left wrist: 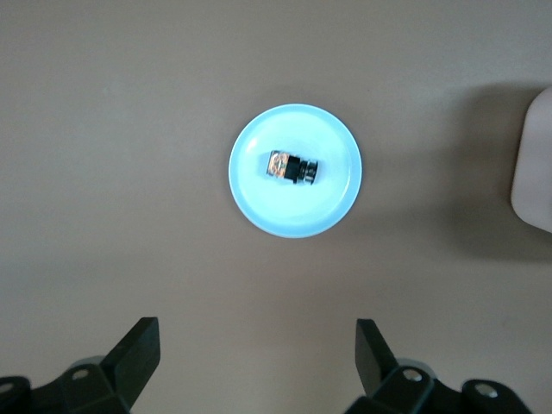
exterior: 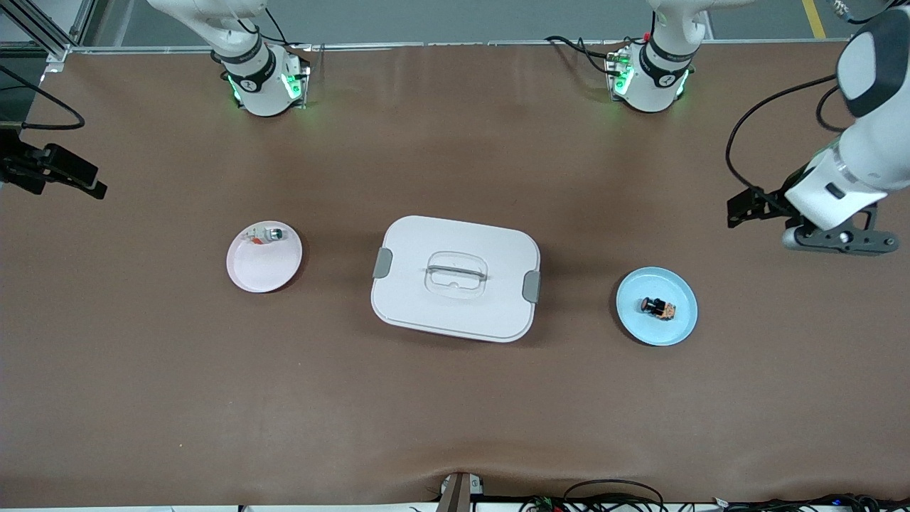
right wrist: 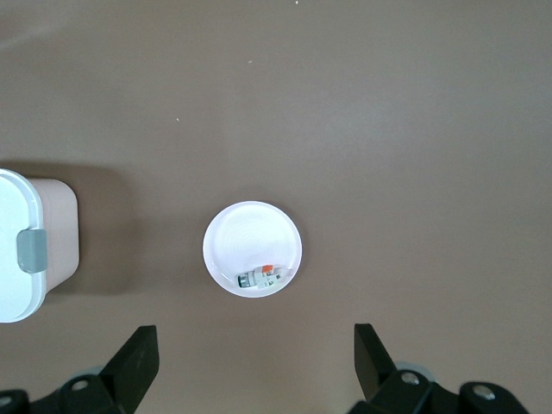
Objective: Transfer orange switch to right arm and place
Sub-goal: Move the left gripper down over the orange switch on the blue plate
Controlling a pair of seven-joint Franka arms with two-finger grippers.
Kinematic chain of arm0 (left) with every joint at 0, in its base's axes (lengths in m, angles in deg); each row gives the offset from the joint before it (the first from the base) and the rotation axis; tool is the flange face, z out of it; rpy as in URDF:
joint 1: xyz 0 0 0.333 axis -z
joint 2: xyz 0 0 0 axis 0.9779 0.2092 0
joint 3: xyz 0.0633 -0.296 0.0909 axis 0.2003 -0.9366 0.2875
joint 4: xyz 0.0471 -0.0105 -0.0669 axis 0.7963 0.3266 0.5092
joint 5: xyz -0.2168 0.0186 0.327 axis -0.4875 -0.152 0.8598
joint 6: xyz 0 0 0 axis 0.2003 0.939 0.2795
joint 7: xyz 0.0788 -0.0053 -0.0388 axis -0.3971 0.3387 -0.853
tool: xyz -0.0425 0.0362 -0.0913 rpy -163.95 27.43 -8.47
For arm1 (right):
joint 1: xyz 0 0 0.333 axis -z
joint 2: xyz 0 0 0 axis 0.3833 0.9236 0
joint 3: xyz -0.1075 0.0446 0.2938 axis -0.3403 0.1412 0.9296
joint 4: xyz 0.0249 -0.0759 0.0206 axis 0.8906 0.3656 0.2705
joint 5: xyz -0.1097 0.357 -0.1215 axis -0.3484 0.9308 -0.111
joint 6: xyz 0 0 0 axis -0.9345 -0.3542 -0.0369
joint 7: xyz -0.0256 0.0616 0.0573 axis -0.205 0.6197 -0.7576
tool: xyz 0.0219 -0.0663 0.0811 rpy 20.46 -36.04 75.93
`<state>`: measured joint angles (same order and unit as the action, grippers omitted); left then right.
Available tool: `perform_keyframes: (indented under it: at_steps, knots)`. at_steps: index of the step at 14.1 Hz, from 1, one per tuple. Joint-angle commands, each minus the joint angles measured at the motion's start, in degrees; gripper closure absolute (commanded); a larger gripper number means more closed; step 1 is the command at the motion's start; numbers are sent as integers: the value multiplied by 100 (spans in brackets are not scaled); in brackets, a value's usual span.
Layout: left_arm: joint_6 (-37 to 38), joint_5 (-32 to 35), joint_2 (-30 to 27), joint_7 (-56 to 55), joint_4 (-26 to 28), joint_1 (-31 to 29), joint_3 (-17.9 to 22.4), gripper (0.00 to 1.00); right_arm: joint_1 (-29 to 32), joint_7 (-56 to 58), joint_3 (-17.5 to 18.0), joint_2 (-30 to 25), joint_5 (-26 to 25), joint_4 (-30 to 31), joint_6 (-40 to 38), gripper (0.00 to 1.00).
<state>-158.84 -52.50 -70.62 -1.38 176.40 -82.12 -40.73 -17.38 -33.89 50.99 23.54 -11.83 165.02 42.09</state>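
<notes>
Front view: small black-and-orange cylindrical switch (exterior: 657, 308) is seen lying on round light-blue plate (exterior: 675, 328), toward the left arm's end of the tabletop. Left gripper (left wrist: 256, 362) and right gripper (right wrist: 256, 362) are held high with jaws wide open, empty.

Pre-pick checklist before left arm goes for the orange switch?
1. Orange switch lying on blue plate: ok.
2. Left gripper open, empty: ok.
3. Left gripper over switch: not ok, it hangs over bare table toward the left arm's end.
4. Right gripper open, empty for handover: ok.
5. Pink plate holds only the white switch: ok.
6. Lidded white box between plates, closed: ok.
</notes>
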Motion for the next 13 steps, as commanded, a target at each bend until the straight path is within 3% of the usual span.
perform_keyframes:
  at_steps: [1,6,10,13]
  knots:
    - [-783,-2,48,561,604,50,-18,0,64,68,37,-86,-60,3,-37,0]
    - [-1425,7,716,855,693,76,-79,0,64,60,37,-86,-60,3,-28,0]
    - [-2418,16,1155,1056,1027,68,-79,0,64,60,37,-86,-51,3,-20,0]
    - [-2805,322,1507,1136,1019,50,-79,0,64,60,28,-86,-43,3,-28,0]
